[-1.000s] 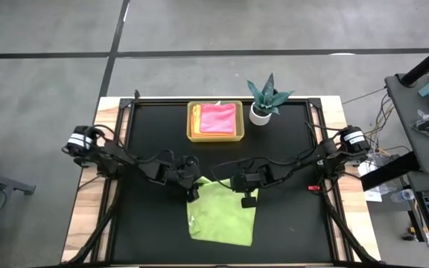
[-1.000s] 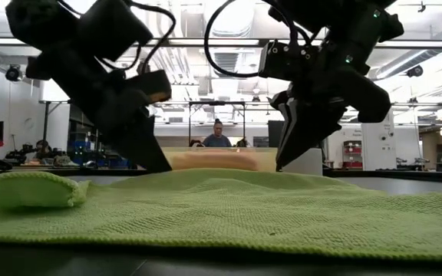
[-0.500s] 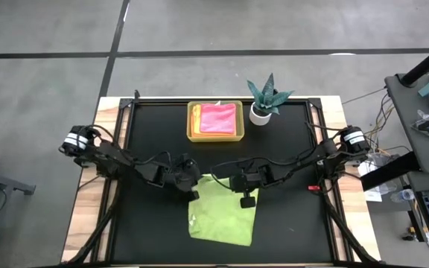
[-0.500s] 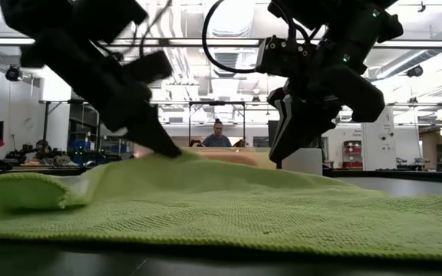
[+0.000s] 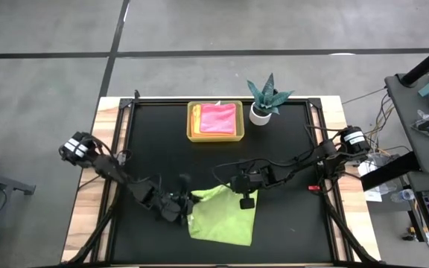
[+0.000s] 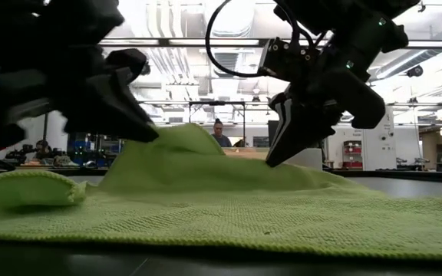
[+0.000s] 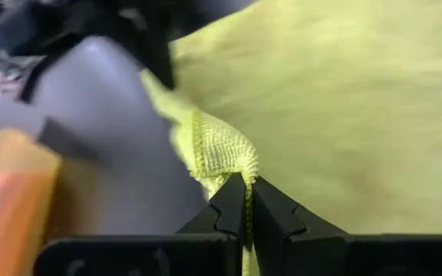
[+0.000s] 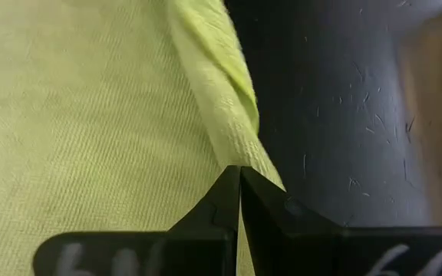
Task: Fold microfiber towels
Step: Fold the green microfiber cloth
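Observation:
A lime green microfiber towel point(image 5: 223, 217) lies spread on the black mat, its near part flat point(image 6: 229, 218). My left gripper point(image 5: 188, 205) is shut on its far left corner, which rises in a peak point(image 6: 181, 138). My right gripper point(image 5: 246, 202) is shut on the towel's far right edge. The near left corner point(image 6: 29, 188) lies folded over on itself. A pink towel point(image 5: 218, 117) lies on an orange-yellow one in the yellow tray point(image 5: 192, 123) at the far edge. My left gripper pinches the towel's hemmed far left corner point(image 7: 219, 153) between its two fingertips point(image 7: 229, 201), slanting down from the left. That corner is lifted clear and the cloth slopes down from it to the mat. My right gripper pinches the rolled far right edge point(image 8: 235, 146) between its shut fingertips point(image 8: 229, 192), slanting down from the far right. The edge there is raised slightly point(image 6: 282, 162); the rest lies on the mat.
A small teal spiky plant in a white pot point(image 5: 264, 103) stands right of the tray at the far edge. Bare black mat point(image 5: 147, 149) lies left and right of the towel. People and benches show in the room behind point(image 6: 219, 136).
My left gripper has taken hold of the towel's far left corner, rolled, and gone toward the table's near left, slightly up. That corner has lifted into a peak and drawn nearer, while the near part of the towel has stayed flat.

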